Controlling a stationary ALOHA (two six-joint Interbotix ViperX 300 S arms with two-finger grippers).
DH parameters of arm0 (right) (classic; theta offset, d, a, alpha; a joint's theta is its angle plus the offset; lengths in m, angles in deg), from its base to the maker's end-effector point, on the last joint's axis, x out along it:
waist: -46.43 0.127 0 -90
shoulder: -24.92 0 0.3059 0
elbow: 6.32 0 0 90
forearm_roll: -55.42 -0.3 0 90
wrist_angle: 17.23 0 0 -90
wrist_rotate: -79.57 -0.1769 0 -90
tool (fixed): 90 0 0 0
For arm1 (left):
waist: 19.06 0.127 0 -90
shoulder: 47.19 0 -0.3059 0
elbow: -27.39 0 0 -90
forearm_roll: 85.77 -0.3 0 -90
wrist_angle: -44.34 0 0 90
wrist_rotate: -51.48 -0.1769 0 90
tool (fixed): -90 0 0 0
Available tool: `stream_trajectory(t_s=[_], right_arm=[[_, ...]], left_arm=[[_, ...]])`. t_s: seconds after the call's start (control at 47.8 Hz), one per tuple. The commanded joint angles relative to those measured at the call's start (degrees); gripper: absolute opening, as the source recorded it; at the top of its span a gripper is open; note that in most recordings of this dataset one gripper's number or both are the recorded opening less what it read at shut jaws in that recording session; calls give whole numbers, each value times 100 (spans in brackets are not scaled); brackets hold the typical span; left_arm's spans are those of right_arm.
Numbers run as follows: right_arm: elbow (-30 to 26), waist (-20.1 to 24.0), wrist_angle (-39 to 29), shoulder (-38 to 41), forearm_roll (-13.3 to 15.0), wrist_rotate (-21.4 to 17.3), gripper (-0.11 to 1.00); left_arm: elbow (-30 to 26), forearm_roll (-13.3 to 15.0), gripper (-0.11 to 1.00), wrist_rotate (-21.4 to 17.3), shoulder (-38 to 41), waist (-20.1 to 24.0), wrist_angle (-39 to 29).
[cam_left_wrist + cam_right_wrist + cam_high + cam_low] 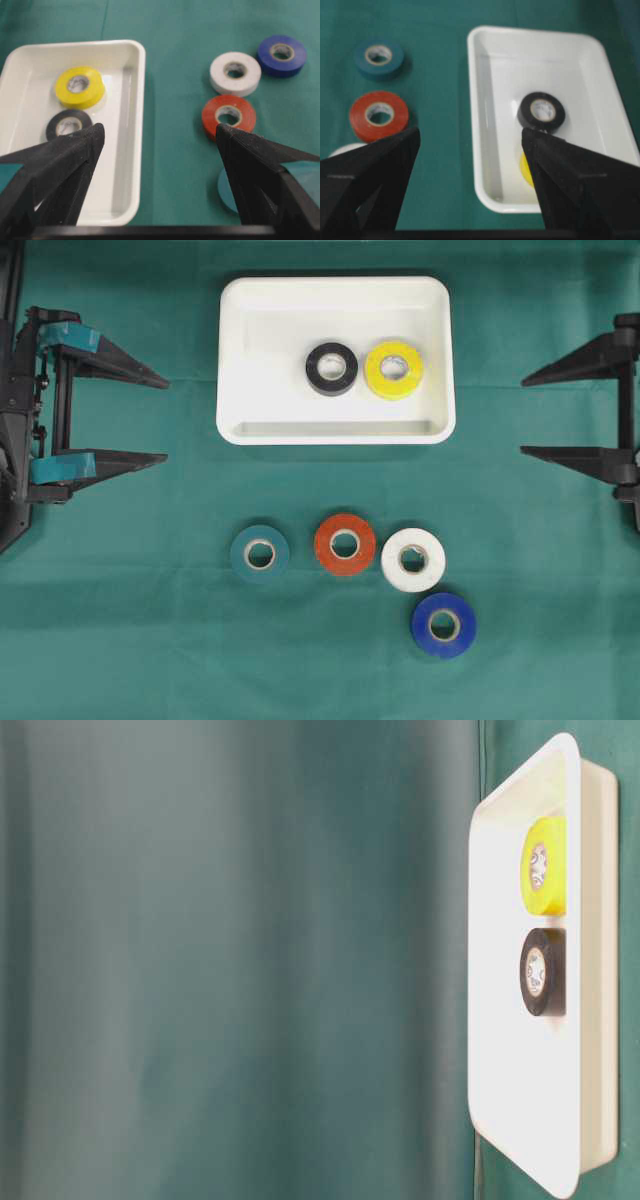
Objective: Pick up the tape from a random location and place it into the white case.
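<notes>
Lying flat on the green cloth-covered desk (120, 640), four tape rolls sit at 6 o'clock of the shallow white plastic case (232, 360): teal roll (260, 554), red roll (345, 544), white roll (413, 559), blue roll (443, 624), all with the core hole facing up, so no long axis shows. Red and white rolls almost touch. Inside the case lie a black roll (331, 368) and a yellow roll (393, 370), side by side. Case long axis runs 9-to-3 o'clock. Left gripper (165, 420) at 9 o'clock, right gripper (524, 416) at 3 o'clock, both well apart from every roll, fingers spread wide, holding nothing.
</notes>
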Motion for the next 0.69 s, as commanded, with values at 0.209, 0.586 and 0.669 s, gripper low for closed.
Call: stream_trajectory(t_s=[0.209, 0.586, 0.669], right_arm=[[694, -53, 598, -439, -79, -44, 82], [835, -88, 747, -352, -70, -105, 82], [826, -88, 729, -360, -70, -105, 82]], left_arm=[[-70, 9, 97, 0, 9, -9, 26], [-79, 9, 97, 0, 35, -9, 26], [-79, 0, 97, 0, 35, -9, 26]])
